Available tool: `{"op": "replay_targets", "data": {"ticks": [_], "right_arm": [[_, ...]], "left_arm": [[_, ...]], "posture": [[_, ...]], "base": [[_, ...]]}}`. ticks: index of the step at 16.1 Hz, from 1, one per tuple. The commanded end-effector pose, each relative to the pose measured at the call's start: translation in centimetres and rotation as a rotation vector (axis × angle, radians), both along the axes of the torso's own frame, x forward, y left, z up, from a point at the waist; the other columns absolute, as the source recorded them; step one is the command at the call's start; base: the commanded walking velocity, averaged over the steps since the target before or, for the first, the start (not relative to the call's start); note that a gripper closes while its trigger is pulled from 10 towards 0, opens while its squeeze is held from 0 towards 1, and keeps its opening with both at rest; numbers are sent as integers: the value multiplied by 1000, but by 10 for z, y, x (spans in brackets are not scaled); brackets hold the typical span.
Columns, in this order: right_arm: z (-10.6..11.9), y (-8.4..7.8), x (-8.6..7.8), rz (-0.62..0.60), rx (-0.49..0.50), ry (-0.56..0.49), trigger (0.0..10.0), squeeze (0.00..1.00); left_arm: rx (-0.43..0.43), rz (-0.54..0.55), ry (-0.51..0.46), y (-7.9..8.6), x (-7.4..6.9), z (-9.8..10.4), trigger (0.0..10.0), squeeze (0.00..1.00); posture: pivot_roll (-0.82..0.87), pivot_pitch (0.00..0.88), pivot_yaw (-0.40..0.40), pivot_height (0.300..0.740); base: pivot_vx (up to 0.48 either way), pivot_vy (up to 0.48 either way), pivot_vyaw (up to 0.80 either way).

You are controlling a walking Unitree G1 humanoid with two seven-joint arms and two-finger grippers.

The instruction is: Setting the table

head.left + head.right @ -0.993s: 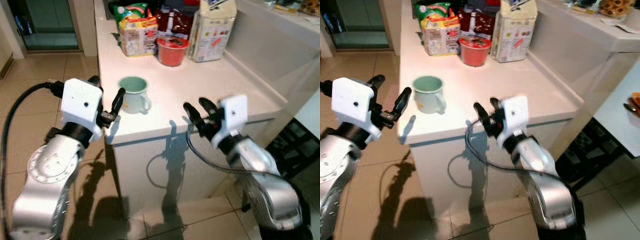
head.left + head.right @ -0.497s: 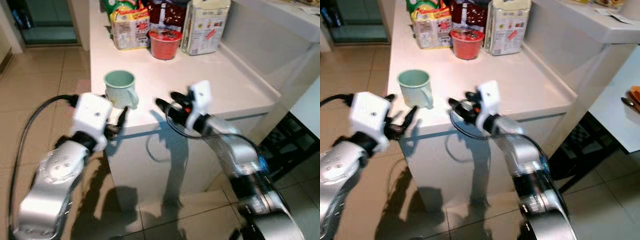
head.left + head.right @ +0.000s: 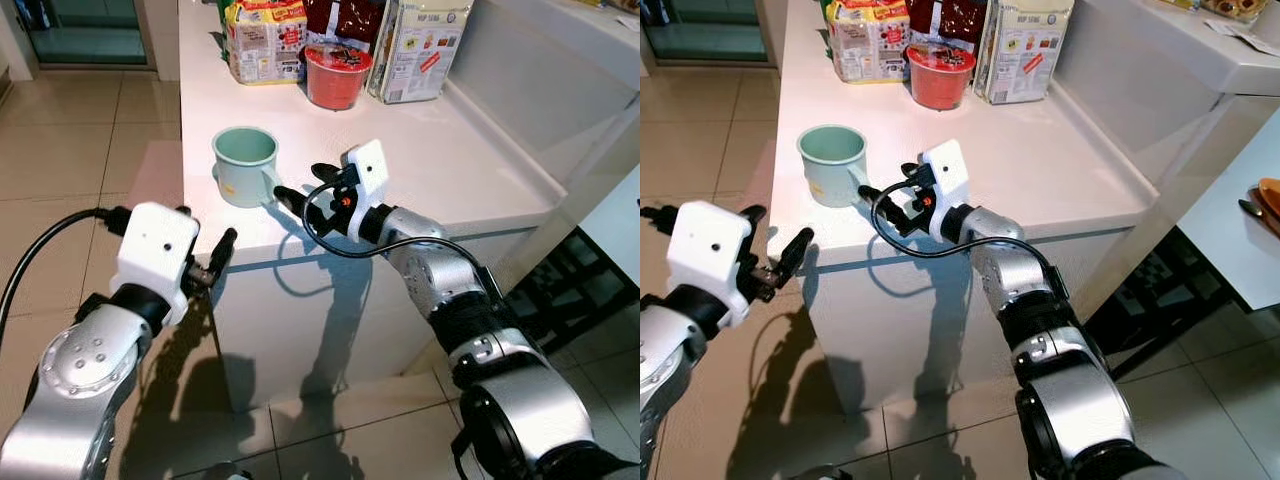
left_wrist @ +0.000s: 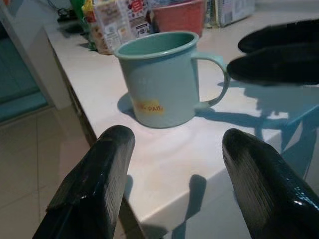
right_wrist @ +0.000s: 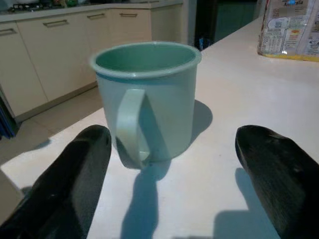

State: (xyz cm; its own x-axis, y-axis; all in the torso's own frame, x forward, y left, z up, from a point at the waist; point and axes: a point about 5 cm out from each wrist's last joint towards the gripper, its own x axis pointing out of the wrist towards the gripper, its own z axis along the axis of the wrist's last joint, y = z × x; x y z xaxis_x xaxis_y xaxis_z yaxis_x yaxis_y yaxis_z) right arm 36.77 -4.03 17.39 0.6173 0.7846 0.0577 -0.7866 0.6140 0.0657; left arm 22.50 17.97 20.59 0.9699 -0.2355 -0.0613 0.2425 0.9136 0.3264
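A pale green mug (image 3: 245,165) stands near the front left corner of the white counter (image 3: 460,170), its handle turned toward my right arm. My right gripper (image 3: 303,183) is stretched over the counter, open, its fingers (image 5: 75,174) spread either side of the mug's handle a short way from it, touching nothing. My left gripper (image 3: 207,228) hangs open just off the counter's front edge, a little higher than the top, pointing at the mug (image 4: 159,79). Its fingers (image 4: 94,189) hold nothing.
At the back of the counter stand a red bowl (image 3: 338,75), snack packs (image 3: 265,40) and a white carton (image 3: 420,45). A raised ledge (image 3: 540,70) walls the counter's right side. Tiled floor (image 3: 80,130) lies to the left; a dark rack (image 3: 570,280) sits lower right.
The camera has shifted. My right gripper has reached forward and left across the counter up to the mug's handle. My left gripper has come down but is still above the counter's level.
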Motion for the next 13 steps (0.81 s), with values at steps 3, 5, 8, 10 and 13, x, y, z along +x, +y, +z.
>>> {"op": "replay_targets", "data": {"ticks": [3,5,8,10,13], "right_arm": [[-2,3,2,6,-21,-12,10000,0],[-3,14,2,21,-9,-19,10000,0],[-3,22,0,36,9,-29,4039,0],[-1,25,2,6,17,-33,0,0],[1,27,3,-1,22,-36,0,0]], "left_arm": [[3,-21,8,-1,-5,2,10000,0],[-3,-27,16,-4,-6,2,10000,0],[-8,-33,22,-6,-7,1,10000,0],[-11,-37,26,-8,-7,1,10000,0],[-11,-43,30,-8,-6,1,10000,0]], "posture": [[158,92,-138,740],[158,92,-136,740],[161,90,-136,740],[162,88,-134,740],[159,85,-132,740]], "base": [[0,0,0],[0,0,0],[0,0,0],[0,0,0],[0,0,0]]}}
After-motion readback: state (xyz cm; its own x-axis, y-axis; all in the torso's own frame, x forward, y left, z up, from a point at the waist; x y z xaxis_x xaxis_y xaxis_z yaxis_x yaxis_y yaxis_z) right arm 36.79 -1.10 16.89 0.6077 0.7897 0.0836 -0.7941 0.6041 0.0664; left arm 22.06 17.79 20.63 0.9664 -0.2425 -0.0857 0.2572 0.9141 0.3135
